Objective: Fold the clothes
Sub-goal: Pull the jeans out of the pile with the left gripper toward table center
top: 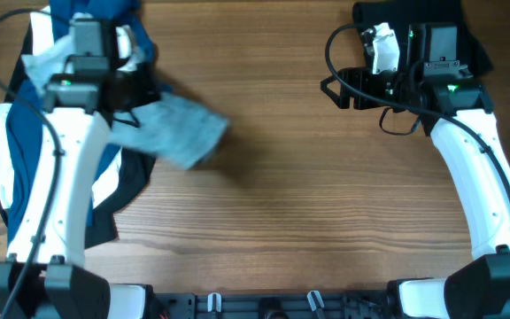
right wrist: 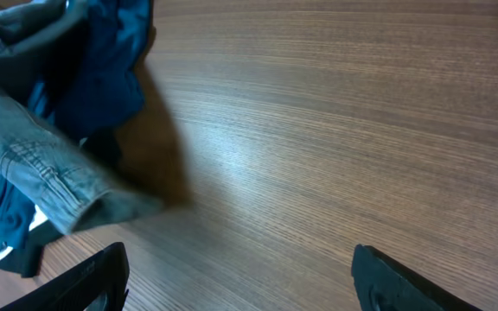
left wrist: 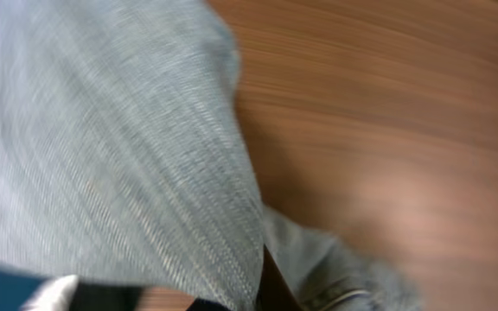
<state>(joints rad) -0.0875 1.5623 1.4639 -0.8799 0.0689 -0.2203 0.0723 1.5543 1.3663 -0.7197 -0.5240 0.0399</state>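
Note:
The pale denim shorts [top: 182, 131] hang in a blurred bunch out over the wood, right of the clothes pile. My left gripper [top: 134, 99] is at their left end and seems shut on them. The left wrist view is half filled with blurred denim [left wrist: 102, 147], and the fingertips show at the bottom edge. The shorts also show in the right wrist view [right wrist: 41, 168], with a stitched seam. My right gripper [top: 336, 89] is at the far right of the table. Its fingers [right wrist: 240, 285] are wide open and empty over bare wood.
A pile of deep-blue, black and white garments [top: 20, 151] lies along the left side under the left arm, and its deep-blue cloth shows in the right wrist view [right wrist: 102, 78]. A black garment [top: 410, 16] lies at the back right. The wooden table [top: 282, 221] spans the view.

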